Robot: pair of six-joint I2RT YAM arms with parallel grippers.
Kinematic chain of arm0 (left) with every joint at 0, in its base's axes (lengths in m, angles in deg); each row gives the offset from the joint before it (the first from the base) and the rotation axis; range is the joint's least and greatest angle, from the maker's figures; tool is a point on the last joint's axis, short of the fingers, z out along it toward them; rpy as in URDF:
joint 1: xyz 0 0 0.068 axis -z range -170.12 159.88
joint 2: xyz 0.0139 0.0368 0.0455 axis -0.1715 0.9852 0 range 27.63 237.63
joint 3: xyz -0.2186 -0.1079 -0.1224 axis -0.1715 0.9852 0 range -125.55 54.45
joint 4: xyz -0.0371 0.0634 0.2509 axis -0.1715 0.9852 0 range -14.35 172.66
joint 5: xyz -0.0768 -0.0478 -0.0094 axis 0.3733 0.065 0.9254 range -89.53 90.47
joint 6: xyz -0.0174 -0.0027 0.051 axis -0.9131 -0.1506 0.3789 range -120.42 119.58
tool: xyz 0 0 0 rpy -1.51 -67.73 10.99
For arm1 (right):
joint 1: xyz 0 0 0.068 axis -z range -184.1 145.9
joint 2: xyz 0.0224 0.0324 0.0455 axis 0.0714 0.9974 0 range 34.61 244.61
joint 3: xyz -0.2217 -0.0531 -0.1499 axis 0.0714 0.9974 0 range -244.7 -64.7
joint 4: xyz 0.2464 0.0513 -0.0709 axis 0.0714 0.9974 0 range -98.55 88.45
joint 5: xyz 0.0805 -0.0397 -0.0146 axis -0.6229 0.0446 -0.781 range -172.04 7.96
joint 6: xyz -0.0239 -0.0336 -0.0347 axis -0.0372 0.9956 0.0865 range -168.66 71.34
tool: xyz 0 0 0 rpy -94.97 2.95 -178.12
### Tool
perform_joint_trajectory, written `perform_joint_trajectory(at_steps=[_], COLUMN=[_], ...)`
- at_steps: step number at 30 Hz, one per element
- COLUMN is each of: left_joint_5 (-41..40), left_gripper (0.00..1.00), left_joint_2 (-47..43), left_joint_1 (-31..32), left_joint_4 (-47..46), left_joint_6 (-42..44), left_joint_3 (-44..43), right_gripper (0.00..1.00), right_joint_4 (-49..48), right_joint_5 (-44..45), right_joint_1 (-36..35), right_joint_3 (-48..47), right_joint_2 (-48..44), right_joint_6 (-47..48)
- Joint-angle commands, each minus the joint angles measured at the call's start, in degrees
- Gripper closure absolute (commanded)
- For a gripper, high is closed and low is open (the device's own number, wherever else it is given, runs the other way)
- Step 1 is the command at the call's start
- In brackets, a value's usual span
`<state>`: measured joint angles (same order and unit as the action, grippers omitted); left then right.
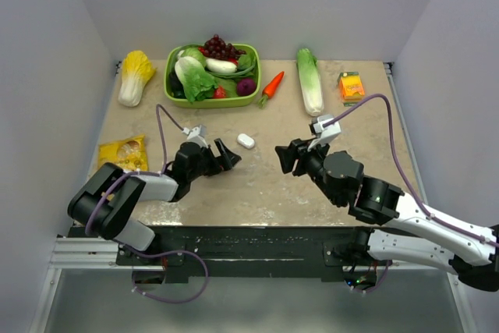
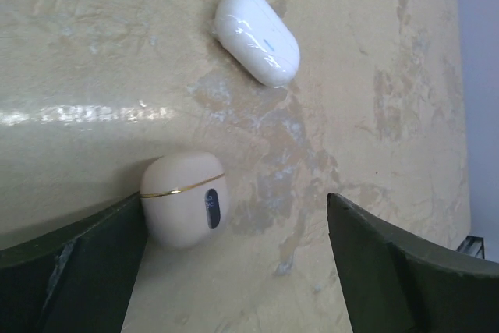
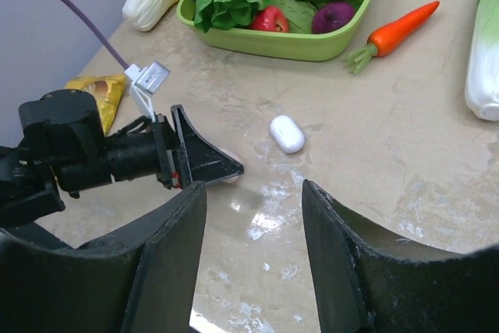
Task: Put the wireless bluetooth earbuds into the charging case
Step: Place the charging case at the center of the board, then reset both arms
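Charging case (image 1: 245, 140) lies closed and flat on the tabletop (image 1: 257, 193), mid-field between the two arms, nearer the left pincer (image 1: 226, 154) than the right pincer (image 1: 283, 157). Left pincer is low over the tabletop, jaws spread. Right pincer is likewise spread, with nothing between its fingers, and apart from the case. In the top view the case appears to be the only small item there. The left wrist view adds a second piece: a cream rounded object (image 2: 185, 199) with a thin gold seam and a dark oval window. It touches the inner face of one of the left fingers (image 2: 70, 271), and the opposite finger is clear of it. What this object is, cannot tell. In that view the case sits beyond it, not touching. The right wrist view catches only a pale sliver of the object at the left pincer's tip. No separate earbud can be made out in any view. Along the back of the tabletop: green basket (image 1: 203, 102) of vegetables, yellow-leaved cabbage (image 1: 136, 77) to its left, carrot (image 1: 271, 86), long green cabbage (image 1: 310, 83) and orange carton (image 1: 351, 86) to its right. Yellow packet (image 1: 123, 154) lies beside the left arm.
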<state>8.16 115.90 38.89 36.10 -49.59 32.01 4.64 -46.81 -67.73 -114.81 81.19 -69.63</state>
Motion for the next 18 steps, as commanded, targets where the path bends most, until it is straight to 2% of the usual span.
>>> perform_joint_trajectory(at_steps=[1,4,11,18], left_joint_5=[-4.9,-7.6,-22.4,-24.9], left_gripper=[0.02,0.0,0.0,0.0], left_joint_2=[-4.1,-5.7,-9.2,-20.8], left_joint_1=[-1.3,-1.6,-1.6,-1.6], left_joint_4=[16.3,18.8,30.1,27.3], left_joint_6=[2.7,2.8,-0.1,0.5], left_joint_3=[2.3,2.7,-0.4,3.8], right_gripper=[0.44,0.44,0.43,0.43], right_joint_4=[-1.9,-2.4,-3.8,-5.9], right_joint_5=[0.3,-0.4,-0.3,2.2], right_joint_1=[0.0,0.0,-0.1,0.0], right_joint_3=[1.0,1.5,4.3,7.1], right_joint_2=[0.1,0.2,-1.0,-0.4], right_joint_6=[-0.8,-1.3,-1.0,0.1])
